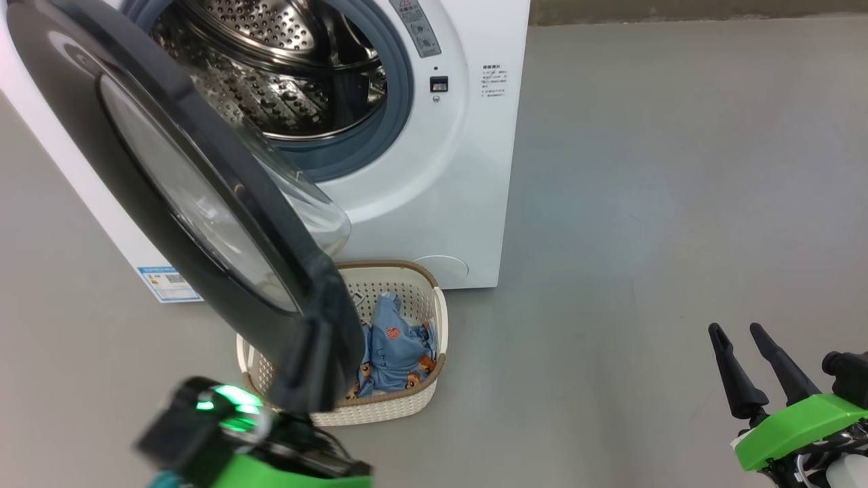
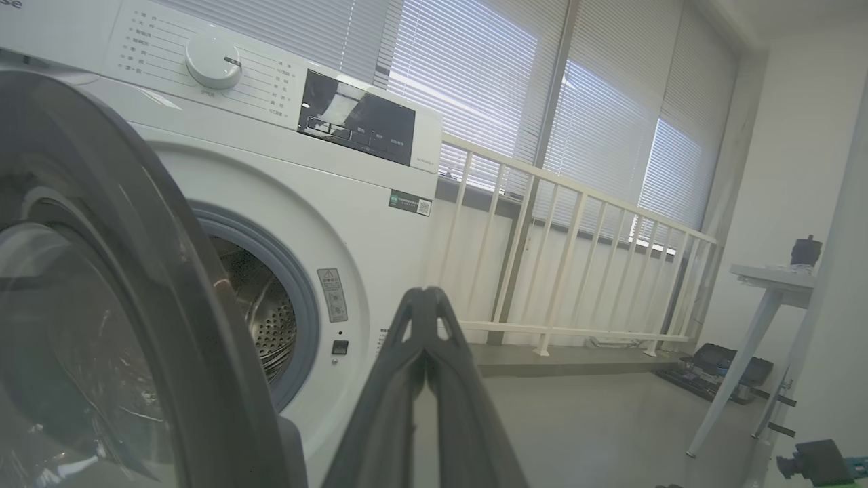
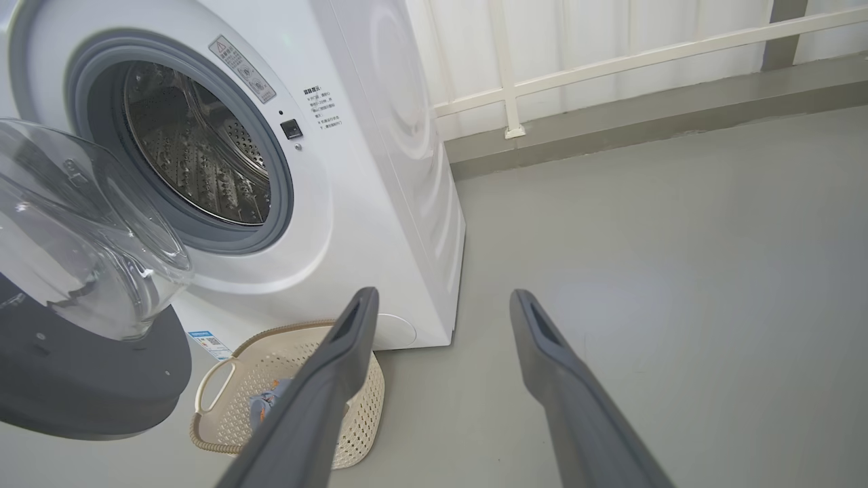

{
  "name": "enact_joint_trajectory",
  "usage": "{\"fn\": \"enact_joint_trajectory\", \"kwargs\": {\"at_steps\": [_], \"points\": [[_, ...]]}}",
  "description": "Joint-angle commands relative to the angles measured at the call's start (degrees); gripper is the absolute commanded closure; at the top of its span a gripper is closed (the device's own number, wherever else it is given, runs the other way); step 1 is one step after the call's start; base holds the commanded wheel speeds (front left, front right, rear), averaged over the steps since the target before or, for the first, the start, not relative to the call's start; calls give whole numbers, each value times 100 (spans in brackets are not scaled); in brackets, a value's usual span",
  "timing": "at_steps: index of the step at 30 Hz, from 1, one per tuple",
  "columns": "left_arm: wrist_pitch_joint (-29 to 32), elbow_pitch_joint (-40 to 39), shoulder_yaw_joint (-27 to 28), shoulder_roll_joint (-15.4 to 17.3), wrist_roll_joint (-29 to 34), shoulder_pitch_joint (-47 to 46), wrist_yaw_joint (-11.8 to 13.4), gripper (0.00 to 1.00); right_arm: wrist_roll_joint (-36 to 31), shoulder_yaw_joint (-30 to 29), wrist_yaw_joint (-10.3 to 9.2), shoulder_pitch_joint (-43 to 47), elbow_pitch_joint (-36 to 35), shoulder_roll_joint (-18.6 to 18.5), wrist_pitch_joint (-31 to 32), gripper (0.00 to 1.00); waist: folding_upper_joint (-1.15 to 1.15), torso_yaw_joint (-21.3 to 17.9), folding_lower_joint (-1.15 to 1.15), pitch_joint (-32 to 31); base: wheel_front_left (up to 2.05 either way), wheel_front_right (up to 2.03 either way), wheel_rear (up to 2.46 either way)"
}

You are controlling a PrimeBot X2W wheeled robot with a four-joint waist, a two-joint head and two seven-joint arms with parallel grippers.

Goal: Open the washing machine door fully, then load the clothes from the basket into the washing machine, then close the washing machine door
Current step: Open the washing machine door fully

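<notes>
One step in hand: opening the washing machine door [image 1: 183, 190] fully. It stands part-open, overhanging the basket [image 1: 380, 407] with the clothes [image 1: 397, 352] on the floor before the washing machine [image 1: 475, 135]. The left tool [image 2: 424, 298] is clenched empty beside it, right tool [image 1: 735, 328] released. Next, probably: push it wider.

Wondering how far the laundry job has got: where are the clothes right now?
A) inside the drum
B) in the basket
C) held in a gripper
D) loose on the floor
B: the blue clothes lie inside the basket, which stands on the floor in front of the washer.
</notes>
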Motion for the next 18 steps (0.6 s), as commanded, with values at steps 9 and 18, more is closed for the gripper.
{"fn": "enact_joint_trajectory", "kwargs": {"at_steps": [9,18], "points": [[-29,781,-678,47,-365,-635,92,100,-101,142,57,-97,-143,-100,-69,0,0,-21,0,80,0,0,0],[-29,1933,-805,47,-722,-1144,171,100,-149,124,57,-171,-182,-68,-69,0,0,-3,0,165,0,0,0]]}}
